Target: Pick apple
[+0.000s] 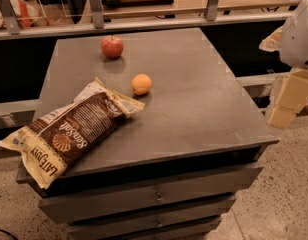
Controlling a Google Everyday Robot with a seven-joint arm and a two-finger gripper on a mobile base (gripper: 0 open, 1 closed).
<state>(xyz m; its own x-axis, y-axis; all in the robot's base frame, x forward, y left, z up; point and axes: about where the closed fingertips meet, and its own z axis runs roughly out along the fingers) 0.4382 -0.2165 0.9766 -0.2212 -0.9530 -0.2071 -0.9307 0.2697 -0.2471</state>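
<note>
The apple (112,47) is small, round and red with paler patches and a short dark stem. It stands upright near the far edge of the grey cabinet top (194,99), left of centre. My gripper (288,104) hangs off the right side of the cabinet, beyond its right edge, well apart from the apple and holding nothing I can see. The white arm body (300,34) sits above it at the frame's right edge.
A small orange round fruit (141,84) sits in front of and to the right of the apple. A brown and cream chip bag (64,134) lies over the front left corner. Drawers (154,199) are below the top. A railing (144,26) runs behind.
</note>
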